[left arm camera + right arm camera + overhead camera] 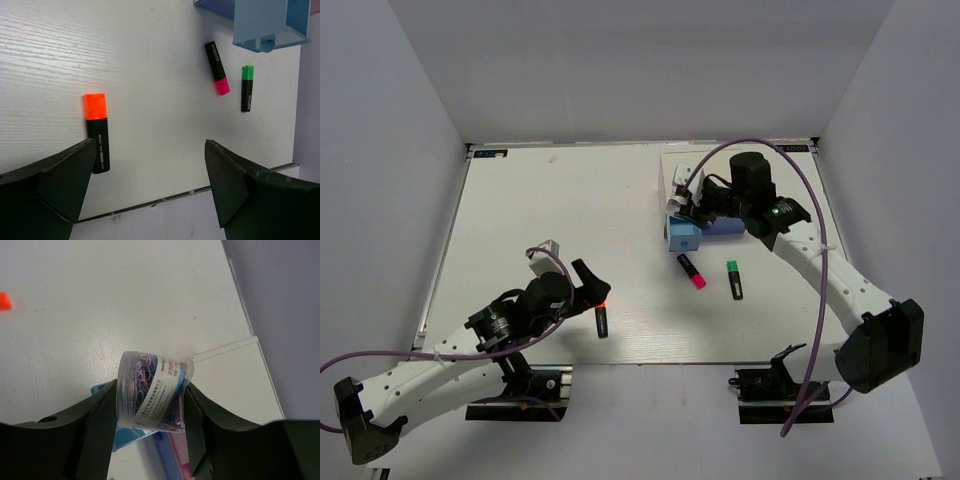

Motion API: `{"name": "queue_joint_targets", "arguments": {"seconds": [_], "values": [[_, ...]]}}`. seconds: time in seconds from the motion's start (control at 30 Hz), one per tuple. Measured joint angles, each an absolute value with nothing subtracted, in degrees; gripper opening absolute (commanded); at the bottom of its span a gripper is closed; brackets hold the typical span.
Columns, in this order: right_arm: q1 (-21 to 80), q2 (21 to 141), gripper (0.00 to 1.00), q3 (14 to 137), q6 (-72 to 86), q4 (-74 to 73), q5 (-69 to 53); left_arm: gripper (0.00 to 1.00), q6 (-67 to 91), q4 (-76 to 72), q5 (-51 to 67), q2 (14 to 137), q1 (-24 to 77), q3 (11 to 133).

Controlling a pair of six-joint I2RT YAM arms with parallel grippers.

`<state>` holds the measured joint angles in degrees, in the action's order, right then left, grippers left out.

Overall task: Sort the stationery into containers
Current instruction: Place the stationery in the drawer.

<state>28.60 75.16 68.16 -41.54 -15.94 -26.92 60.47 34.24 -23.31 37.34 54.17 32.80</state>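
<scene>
My right gripper [150,392] is shut on a small clear round tub of coloured paper clips [147,377], tilted, just above the open blue drawer [101,388] of the white-topped mini cabinet [674,172]. A pink drawer [177,455] shows below the tub. The blue drawer [683,236] sticks out towards me. The pink-capped marker [692,271] and the green-capped marker [734,279] lie in front of it. My left gripper [149,146] is open and empty, low over the table beside the orange-capped marker [96,131]. The pink stubby pen-like item is out of view.
White walls close in the table on the left, back and right. The table's near edge [150,202] runs just under my left gripper. The right arm [820,270] reaches over the right side of the table.
</scene>
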Motion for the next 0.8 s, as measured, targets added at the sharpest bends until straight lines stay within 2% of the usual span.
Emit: {"name": "queue_joint_targets", "arguments": {"seconds": [0.33,0.57,0.8], "values": [[25.28,85.60,0.36,76.51,-51.77,-26.61,-33.74,0.99,60.69,34.35,-23.29,36.40,54.17,32.71],[22.96,88.66,0.59,79.29,-58.00,-33.91,-35.55,0.99,60.95,34.28,-23.09,36.14,54.17,32.36],[22.72,88.73,0.75,79.29,-63.09,-38.17,-37.19,0.99,61.14,34.22,-22.70,37.23,54.17,32.18]]}}
